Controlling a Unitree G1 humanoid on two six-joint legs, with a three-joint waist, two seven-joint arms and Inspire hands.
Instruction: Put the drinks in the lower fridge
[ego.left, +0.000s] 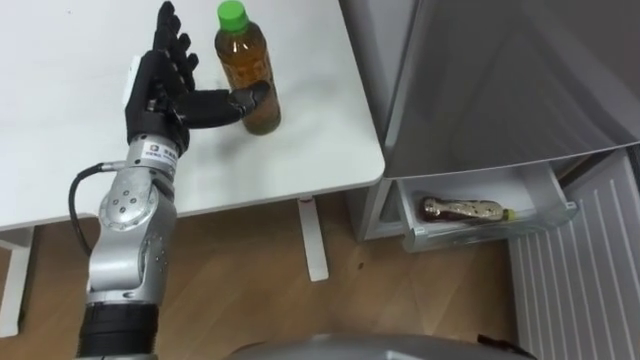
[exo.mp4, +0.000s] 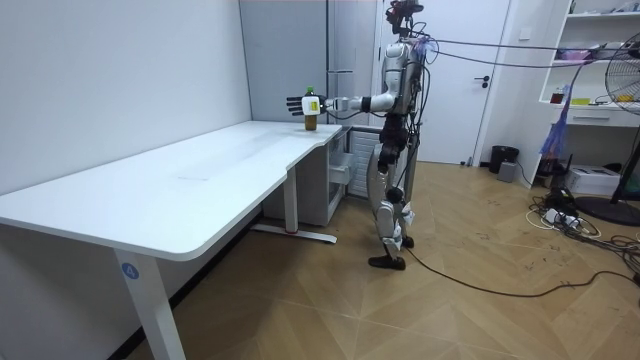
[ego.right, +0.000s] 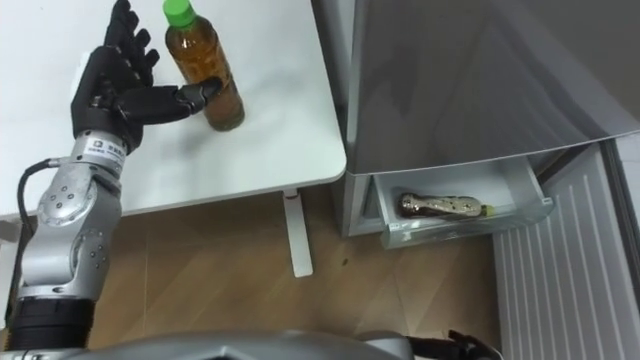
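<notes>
A tea bottle (ego.left: 245, 70) with a green cap and brown drink stands upright on the white table (ego.left: 320, 150), near its right edge. My left hand (ego.left: 160, 85) is just left of it, open, fingers straight up and the thumb tip touching the bottle's lower side. In the room view the hand (exo.mp4: 295, 104) reaches over the table corner to the bottle (exo.mp4: 311, 112). The lower fridge drawer (ego.left: 560, 215) is pulled out at the right, and a second drink bottle (ego.left: 465, 210) lies on its side in it.
The grey fridge body (ego.left: 500, 80) stands right of the table, close to its edge. A table leg (ego.left: 312, 240) stands on the wood floor left of the drawer. I stand at the table's end beside the fridge (exo.mp4: 340, 90).
</notes>
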